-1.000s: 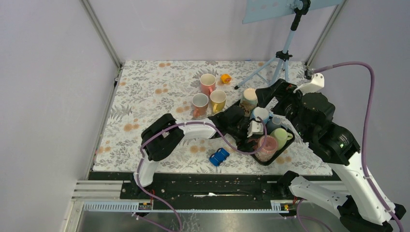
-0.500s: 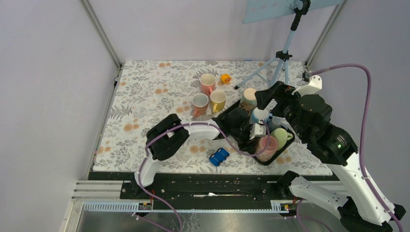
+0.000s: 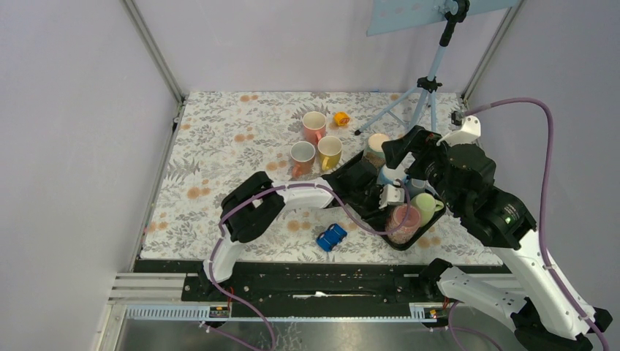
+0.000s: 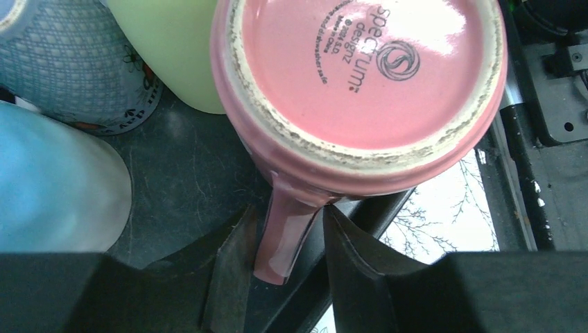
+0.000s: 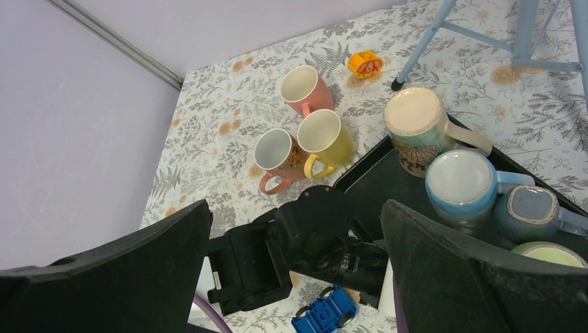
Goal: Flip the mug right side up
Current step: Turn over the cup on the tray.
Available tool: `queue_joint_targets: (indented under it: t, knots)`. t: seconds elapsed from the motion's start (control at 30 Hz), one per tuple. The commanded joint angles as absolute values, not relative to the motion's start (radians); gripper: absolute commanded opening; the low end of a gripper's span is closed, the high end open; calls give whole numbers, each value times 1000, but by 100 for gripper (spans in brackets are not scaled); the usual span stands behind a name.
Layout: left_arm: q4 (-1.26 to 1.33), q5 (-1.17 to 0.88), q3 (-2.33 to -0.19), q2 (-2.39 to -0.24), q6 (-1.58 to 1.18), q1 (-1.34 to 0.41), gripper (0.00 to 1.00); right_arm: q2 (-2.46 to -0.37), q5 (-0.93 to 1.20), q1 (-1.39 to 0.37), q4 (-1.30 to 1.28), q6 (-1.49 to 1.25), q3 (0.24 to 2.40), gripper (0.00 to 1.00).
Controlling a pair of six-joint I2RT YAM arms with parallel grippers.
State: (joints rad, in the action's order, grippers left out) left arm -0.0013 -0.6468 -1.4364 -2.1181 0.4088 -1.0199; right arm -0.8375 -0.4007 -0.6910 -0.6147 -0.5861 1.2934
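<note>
Handle of the upside-down pink mug (image 4: 360,97), which is kept in the black tray (image 4: 187,180), is bracketed by the spread left gripper (image 4: 281,260), while the right gripper (image 5: 295,277) is held wide apart above.

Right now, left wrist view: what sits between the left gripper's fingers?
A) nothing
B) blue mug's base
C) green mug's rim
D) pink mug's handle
D: the handle of the upside-down pink mug hangs in the gap of the left gripper, fingers flanking it.
</note>
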Motion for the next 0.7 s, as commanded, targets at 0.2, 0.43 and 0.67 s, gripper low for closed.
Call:
queue_joint_targets:
  t: [0.2, 0.43, 0.67]
  knots:
    - [2, -606, -1488, -2075, 449, -1019, 30, -833, -390, -686, -555, -606, 1273, 100]
    - [14, -536, -1441, -2036, 440, -1008, 19, -837, -374, -687, -535, -613, 1252, 100]
    - [163, -361, -1282, -1944, 419, -1004, 13, -834, -359, -688, -511, -622, 1221, 100]
